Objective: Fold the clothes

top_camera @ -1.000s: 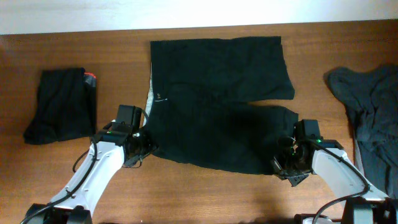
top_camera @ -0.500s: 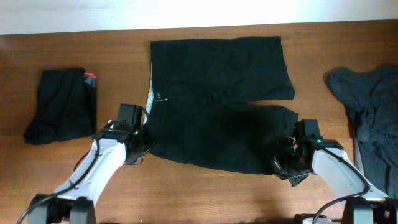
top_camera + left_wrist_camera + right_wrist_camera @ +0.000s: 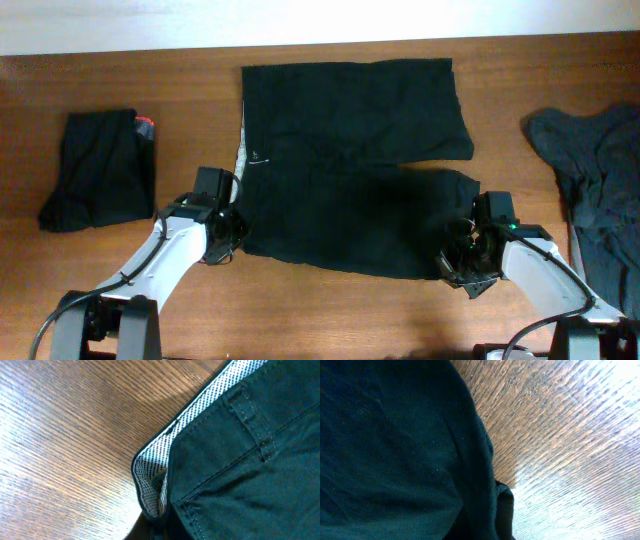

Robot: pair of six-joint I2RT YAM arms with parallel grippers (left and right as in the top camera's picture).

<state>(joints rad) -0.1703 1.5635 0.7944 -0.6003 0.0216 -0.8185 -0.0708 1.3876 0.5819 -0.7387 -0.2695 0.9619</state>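
Observation:
Wide black shorts [image 3: 350, 170] lie spread flat mid-table, their pale waistband strip [image 3: 241, 160] on the left. My left gripper [image 3: 232, 234] is at the near waistband corner. In the left wrist view the dotted pale lining [image 3: 150, 485] runs down between the shut jaws of my left gripper [image 3: 161, 529]. My right gripper [image 3: 456, 266] sits at the near right leg hem. In the right wrist view that dark hem [image 3: 482, 475] is pinched in my shut right gripper [image 3: 492, 530], whose fingertips are hidden by cloth.
A folded black garment [image 3: 98, 172] with a small red tag [image 3: 146, 124] lies at the left. A heap of dark grey clothes [image 3: 596, 190] lies at the right edge. Bare wood [image 3: 330, 310] shows along the front of the table.
My left gripper has shut on the waistband corner, and its arm has edged slightly towards the shorts. The right arm and the shorts look unchanged.

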